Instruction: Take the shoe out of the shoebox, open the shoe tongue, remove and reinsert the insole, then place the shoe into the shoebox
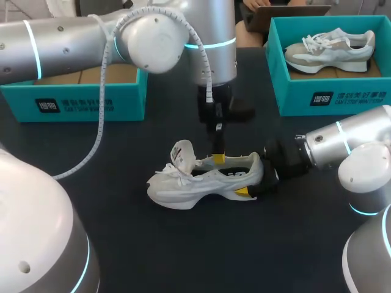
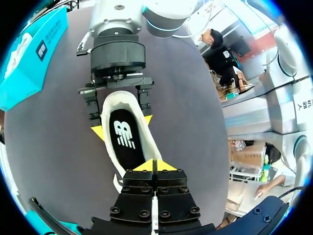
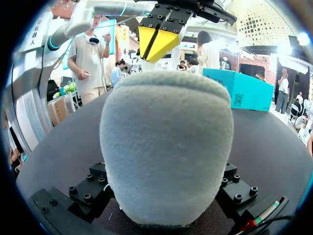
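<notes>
A white shoe (image 1: pixel 201 183) lies on its sole in the middle of the dark table, its tongue (image 1: pixel 182 152) lifted up. The black insole (image 2: pixel 124 139) lies inside it. My right gripper (image 1: pixel 255 181) has one finger on each side of the heel (image 3: pixel 166 152) and is shut on it. My left gripper (image 1: pixel 218 160) points down at a slant with its yellow tips together at the rim of the shoe's opening, over the insole; I see nothing between them. An open teal shoebox (image 1: pixel 91 101) stands at the back left, partly hidden by my left arm.
A second teal shoebox (image 1: pixel 330 97) stands at the back right with another light shoe (image 1: pixel 330 49) in it. The table (image 1: pixel 183 250) in front of the shoe is bare dark surface. A white cable (image 1: pixel 101 116) hangs from my left arm.
</notes>
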{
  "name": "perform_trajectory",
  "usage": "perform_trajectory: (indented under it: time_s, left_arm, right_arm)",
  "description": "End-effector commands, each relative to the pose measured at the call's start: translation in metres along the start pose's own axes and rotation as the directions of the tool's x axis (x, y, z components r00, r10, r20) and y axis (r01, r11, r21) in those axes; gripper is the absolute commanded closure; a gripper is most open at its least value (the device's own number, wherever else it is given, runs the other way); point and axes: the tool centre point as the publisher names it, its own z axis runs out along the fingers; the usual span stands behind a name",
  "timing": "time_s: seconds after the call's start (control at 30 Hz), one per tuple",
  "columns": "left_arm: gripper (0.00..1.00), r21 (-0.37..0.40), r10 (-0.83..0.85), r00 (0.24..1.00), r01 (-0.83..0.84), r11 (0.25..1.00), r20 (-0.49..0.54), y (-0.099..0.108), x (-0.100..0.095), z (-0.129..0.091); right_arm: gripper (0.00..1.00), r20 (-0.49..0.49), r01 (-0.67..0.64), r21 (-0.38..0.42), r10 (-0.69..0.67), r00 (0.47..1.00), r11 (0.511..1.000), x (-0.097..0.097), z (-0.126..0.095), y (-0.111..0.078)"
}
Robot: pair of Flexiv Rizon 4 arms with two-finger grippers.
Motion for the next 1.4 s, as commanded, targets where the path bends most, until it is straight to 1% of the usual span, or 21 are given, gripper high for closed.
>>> perform_trajectory:
  time_s: [0.03,0.27,0.53,0.77,0.87,1.03,1.2,1.4]
  left_arm:
    - [1.0,-0.005,-0.002,1.0,0.002,1.0,0.003,-0.005,0.0,0.009]
    - [1.0,0.0,-0.01,0.999,0.01,1.0,0.03,-0.009,0.001,0.01]
    - [1.0,-0.002,-0.019,0.999,0.019,1.0,0.037,-0.009,-0.005,0.019]
    - [1.0,-0.002,-0.046,0.995,0.046,0.999,0.088,-0.007,-0.017,0.036]
    - [1.0,0.007,-0.032,0.996,0.031,0.999,0.083,-0.007,-0.022,0.044]
    - [1.0,0.023,-0.018,0.996,0.016,1.0,0.086,-0.006,-0.021,0.053]
    - [1.0,0.018,-0.04,0.996,0.038,0.999,0.077,-0.005,-0.025,0.065]
    - [1.0,0.017,-0.039,0.995,0.037,0.999,0.093,-0.006,-0.019,0.072]
  right_arm:
    - [1.0,0.001,-0.001,0.003,0.001,1.0,1.0,-0.001,0.005,-0.005]
    - [1.0,0.001,-0.001,0.003,0.001,1.0,1.0,-0.001,0.005,-0.005]
    - [1.0,0.001,-0.001,0.003,0.001,1.0,1.0,-0.001,0.005,-0.005]
    - [1.0,0.001,-0.001,0.003,0.001,1.0,1.0,-0.001,0.005,-0.005]
    - [1.0,0.001,-0.001,0.003,0.001,1.0,1.0,-0.001,0.005,-0.005]
    - [1.0,0.001,-0.001,0.003,0.001,1.0,1.0,-0.001,0.005,-0.005]
    - [1.0,0.001,-0.001,0.003,0.001,1.0,1.0,-0.001,0.005,-0.005]
    - [1.0,0.001,-0.001,0.003,0.001,1.0,1.0,-0.001,0.005,-0.005]
